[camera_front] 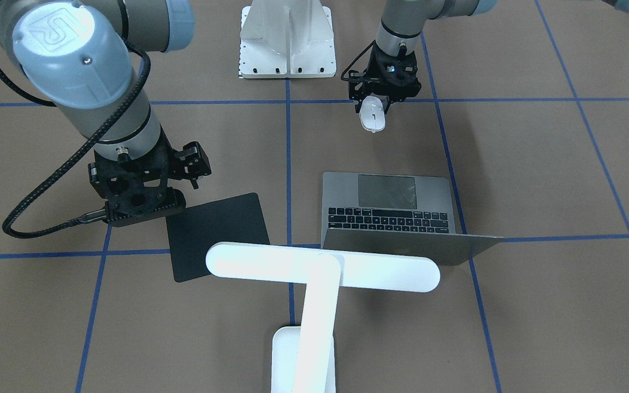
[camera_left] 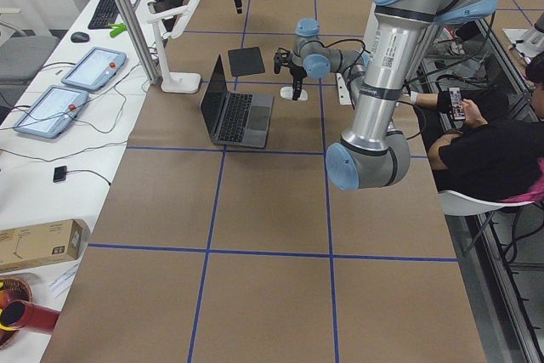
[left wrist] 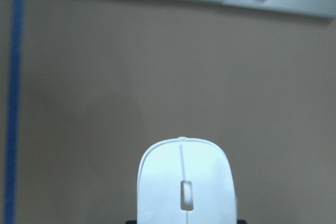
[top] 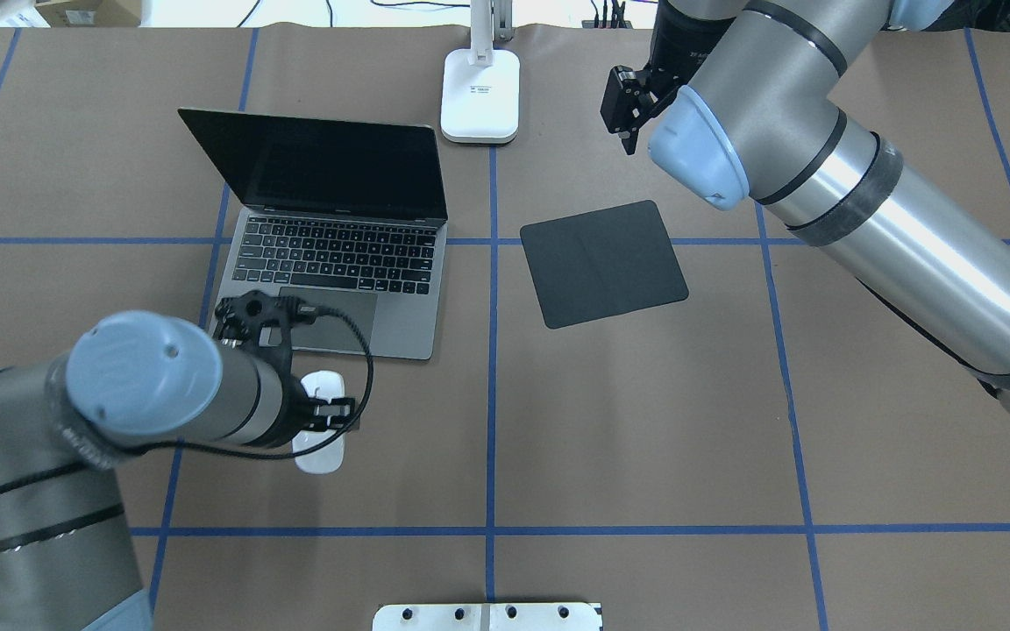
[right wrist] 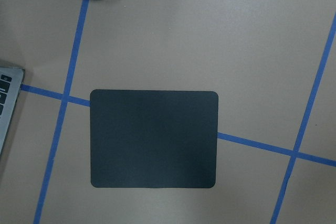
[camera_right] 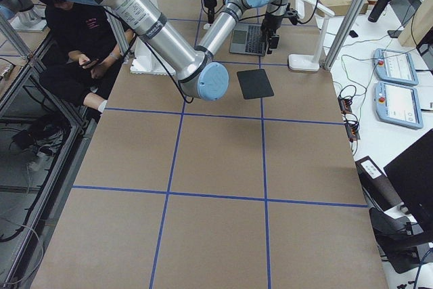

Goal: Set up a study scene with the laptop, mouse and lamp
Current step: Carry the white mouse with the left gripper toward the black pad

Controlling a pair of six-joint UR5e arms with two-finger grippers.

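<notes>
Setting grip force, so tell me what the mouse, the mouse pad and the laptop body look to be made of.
The mouse looks like hard plastic, glossy white, with a smooth shining shell. The mouse pad seems soft rubber or fabric: thin, matte black, no glare. The laptop body appears metal, probably aluminium, with an even satin grey finish.

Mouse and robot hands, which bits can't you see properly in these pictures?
Left hand on the mouse: in the overhead view the wrist covers the fingers, so grip unclear there.
Right hand: front-facing view, its own body hides the fingertips; open or shut unknown.
Lamp head: overhead view, cut off by the top edge.
Laptop screen: front-facing view shows only the lid's back.
</notes>
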